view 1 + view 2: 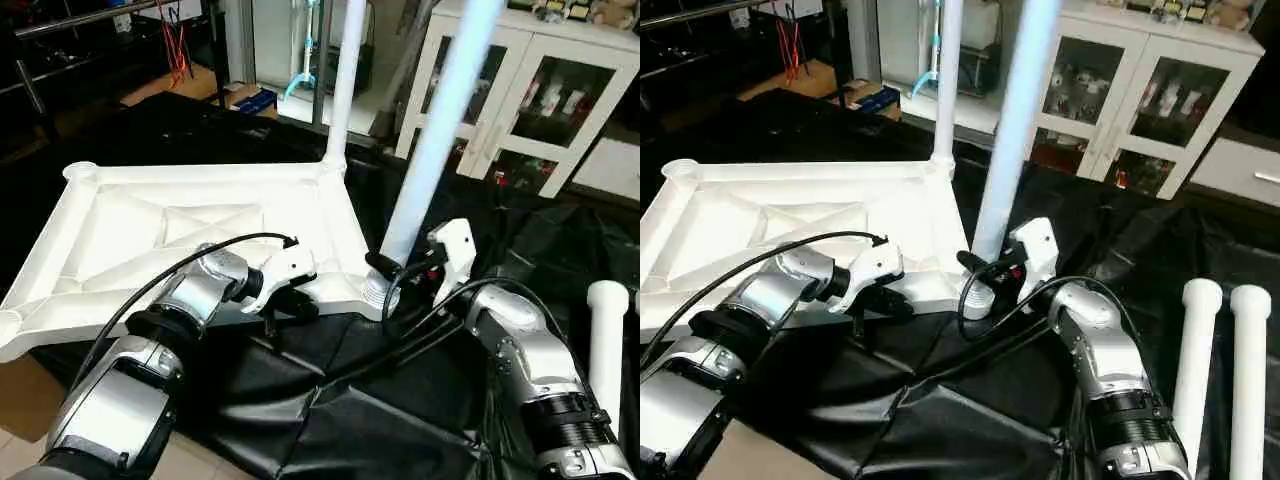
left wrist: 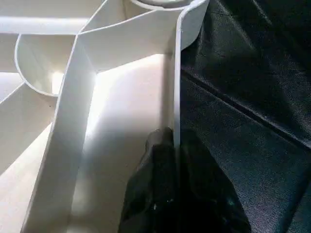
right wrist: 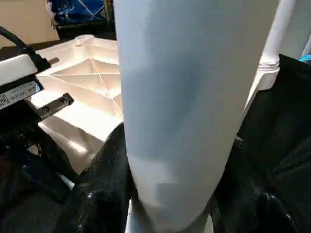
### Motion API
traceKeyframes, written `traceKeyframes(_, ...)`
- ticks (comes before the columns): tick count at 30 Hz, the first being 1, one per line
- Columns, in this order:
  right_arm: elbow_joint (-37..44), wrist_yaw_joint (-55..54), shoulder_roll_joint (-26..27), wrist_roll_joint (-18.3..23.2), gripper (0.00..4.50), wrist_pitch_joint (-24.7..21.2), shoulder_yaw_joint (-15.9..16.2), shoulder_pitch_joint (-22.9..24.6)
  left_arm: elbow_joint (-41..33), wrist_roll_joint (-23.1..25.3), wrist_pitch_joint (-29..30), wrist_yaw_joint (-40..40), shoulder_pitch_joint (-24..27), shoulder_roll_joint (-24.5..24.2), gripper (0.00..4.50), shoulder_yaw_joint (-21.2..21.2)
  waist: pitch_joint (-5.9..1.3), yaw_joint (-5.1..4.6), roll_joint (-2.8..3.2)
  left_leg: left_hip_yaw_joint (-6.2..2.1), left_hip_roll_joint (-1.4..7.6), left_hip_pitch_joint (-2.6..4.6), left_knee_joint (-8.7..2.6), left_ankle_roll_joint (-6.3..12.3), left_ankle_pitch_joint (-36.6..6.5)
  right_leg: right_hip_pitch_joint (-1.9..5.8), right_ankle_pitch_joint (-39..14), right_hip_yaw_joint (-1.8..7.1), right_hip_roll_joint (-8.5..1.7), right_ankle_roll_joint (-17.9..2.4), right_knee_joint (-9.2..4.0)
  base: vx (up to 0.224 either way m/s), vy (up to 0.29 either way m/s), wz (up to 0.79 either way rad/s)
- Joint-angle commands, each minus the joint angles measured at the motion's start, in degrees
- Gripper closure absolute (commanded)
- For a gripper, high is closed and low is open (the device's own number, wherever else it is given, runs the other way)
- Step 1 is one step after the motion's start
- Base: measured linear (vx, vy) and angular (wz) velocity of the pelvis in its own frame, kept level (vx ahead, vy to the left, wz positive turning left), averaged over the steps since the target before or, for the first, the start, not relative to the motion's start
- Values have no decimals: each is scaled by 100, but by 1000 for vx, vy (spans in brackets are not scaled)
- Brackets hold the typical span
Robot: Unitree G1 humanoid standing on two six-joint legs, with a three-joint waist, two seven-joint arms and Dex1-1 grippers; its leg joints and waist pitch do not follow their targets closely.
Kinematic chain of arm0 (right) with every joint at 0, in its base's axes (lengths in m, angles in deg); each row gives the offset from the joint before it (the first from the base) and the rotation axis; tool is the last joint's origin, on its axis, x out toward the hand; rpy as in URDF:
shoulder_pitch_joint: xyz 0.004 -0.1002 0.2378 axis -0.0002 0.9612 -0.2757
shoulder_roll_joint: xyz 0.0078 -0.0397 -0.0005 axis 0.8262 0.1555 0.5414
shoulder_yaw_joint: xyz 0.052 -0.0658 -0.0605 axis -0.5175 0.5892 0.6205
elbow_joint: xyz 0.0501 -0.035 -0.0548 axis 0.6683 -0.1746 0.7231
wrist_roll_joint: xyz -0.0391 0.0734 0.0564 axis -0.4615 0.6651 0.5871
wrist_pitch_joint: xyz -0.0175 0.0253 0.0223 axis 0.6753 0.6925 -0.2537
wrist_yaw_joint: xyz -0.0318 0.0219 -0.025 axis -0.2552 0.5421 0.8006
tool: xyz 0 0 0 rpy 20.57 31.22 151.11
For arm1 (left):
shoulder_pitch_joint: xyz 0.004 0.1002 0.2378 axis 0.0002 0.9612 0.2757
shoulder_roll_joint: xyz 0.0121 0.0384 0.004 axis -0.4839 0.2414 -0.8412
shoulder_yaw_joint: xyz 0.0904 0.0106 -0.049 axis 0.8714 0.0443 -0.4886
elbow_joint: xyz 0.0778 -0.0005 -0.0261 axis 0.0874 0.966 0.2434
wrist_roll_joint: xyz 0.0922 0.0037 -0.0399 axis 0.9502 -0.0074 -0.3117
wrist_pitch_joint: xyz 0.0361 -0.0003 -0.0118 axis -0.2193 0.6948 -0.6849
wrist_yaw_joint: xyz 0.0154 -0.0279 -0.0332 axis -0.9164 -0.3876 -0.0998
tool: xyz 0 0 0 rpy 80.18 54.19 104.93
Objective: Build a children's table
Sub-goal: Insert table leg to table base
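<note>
The tabletop (image 1: 170, 240) lies underside-up on a cloth-covered worktop (image 1: 330, 420), toward the robot's left. One leg (image 1: 345, 85) stands upright in its far right corner socket. A second leg (image 1: 440, 130) rises, leaning a little, from the near right corner socket (image 1: 372, 290). The right pincer (image 1: 385, 268) closes round this leg just above the socket, on its right side. The left pincer (image 2: 175, 160) straddles the tabletop's near rim, one finger inside the wall, one outside, left of that socket. Two more legs (image 1: 1220, 370) lie side by side at the far right. A cabinet (image 1: 520, 110) stands behind, to the right.
</note>
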Motion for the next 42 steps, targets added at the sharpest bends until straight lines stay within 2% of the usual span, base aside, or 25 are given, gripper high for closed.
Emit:
traceKeyframes(1,-380,-136,6,-90,266,-387,64,329,-88,-85,-94,69,-111,51,450,-40,-89,-57,75,-275,335,110,-539,-249,-3605,-94,-3264,174,-312,-730,-566,0,0,0)
traceKeyframes(3,-311,-118,3,-82,266,-413,41,319,-79,-81,-105,67,-116,50,450,-37,-100,-43,65,-261,332,97,-531,-208,-3451,-81,-3201,192,-326,-753,-556,0,0,0)
traceKeyframes(9,-209,-41,-68,-112,266,-444,114,297,-36,-64,-133,61,-146,64,450,-38,-110,-1,82,-227,350,60,-541,-164,-3071,-49,-2733,214,-322,-922,-509,0,0,0)
traceKeyframes(10,-220,-8,-165,-235,266,-520,253,292,-16,-55,-143,60,-158,72,450,-36,-108,2,79,-216,355,49,-542,-158,-2985,-36,-2550,214,-316,-996,-488,0,0,0)
traceKeyframes(12,-226,-4,-204,-305,266,-560,308,293,-9,-51,-145,61,-163,75,450,-38,-100,8,90,-210,359,48,-546,-154,-2941,-27,-2499,215,-318,-1039,-475,0,0,0)
traceKeyframes(18,-292,149,-374,-542,266,-878,580,222,-31,-34,-148,91,-130,74,450,-40,-82,4,57,-225,351,60,-535,-152,-3077,-52,-3013,220,-337,-885,-519,0,0,0)
traceKeyframes(23,-361,116,-385,-540,266,-918,606,146,-77,-39,-132,106,-97,61,450,-39,-77,-3,42,-238,348,59,-537,-157,-3115,-67,-3181,217,-343,-787,-542,0,0,0)
traceKeyframes(31,-348,152,-406,-455,266,-999,556,73,-72,-30,-134,79,-109,68,450,-49,-70,-9,35,-238,346,66,-533,-161,-3167,-87,-3246,213,-338,-765,-552,0,0,0)
traceKeyframes(32,-343,157,-406,-448,210,-1009,549,69,-69,-29,-134,77,-112,70,450,-50,-70,-9,33,-238,344,64,-533,-160,-3163,-85,-3246,213,-339,-763,-553,0,0,0)
traceKeyframes(34,-322,161,-411,-428,210,-1037,534,41,-62,-27,-134,70,-126,75,450,-51,-69,-8,38,-237,345,69,-533,-159,-3157,-89,-3241,215,-335,-766,-555,0,0,0)
traceKeyframes(35,-319,160,-412,-427,188,-1039,533,37,-62,-26,-134,69,-127,76,450,-52,-77,-8,40,-237,343,74,-525,-169,-3130,-90,-3202,214,-327,-800,-546,0,0,0)
traceKeyframes(36,-310,140,-416,-450,179,-1002,539,34,-66,-28,-132,71,-126,74,450,-52,-86,20,40,-198,347,95,-513,-153,-3118,-115,-3084,235,-342,-842,-570,0,0,0)
traceKeyframes(37,-298,105,-422,-476,172,-964,542,29,-65,-28,-130,68,-128,79,450,-53,-112,6,-5,-216,343,27,-518,-116,-2844,-26,-2832,224,-339,-889,-500,0,0,0)
traceKeyframes(38,-276,100,-425,-473,172,-969,540,27,-65,-29,-129,67,-129,80,450,-55,-124,24,15,-210,356,3,-527,-83,-2632,-6,-2599,231,-340,-944,-469,0,0,0)
traceKeyframes(39,-273,100,-425,-473,172,-970,540,27,-65,-29,-129,67,-129,79,450,-55,-148,44,35,-174,370,0,-507,-28,-2300,-2,-2056,245,-334,-1090,-432,0,0,0)
traceKeyframes(40,-216,105,-434,-450,172,-1003,536,25,-64,-26,-131,64,-129,79,450,-57,-132,46,30,-145,361,-23,-501,39,-2146,16,-1783,239,-321,-1213,-405,0,0,0)
traceKeyframes(42,-163,113,-451,-433,172,-1034,530,18,-66,-25,-128,66,-129,76,450,-62,-127,55,31,-131,357,-20,-491,96,-2084,31,-1794,235,-332,-1266,-397,0,0,0)
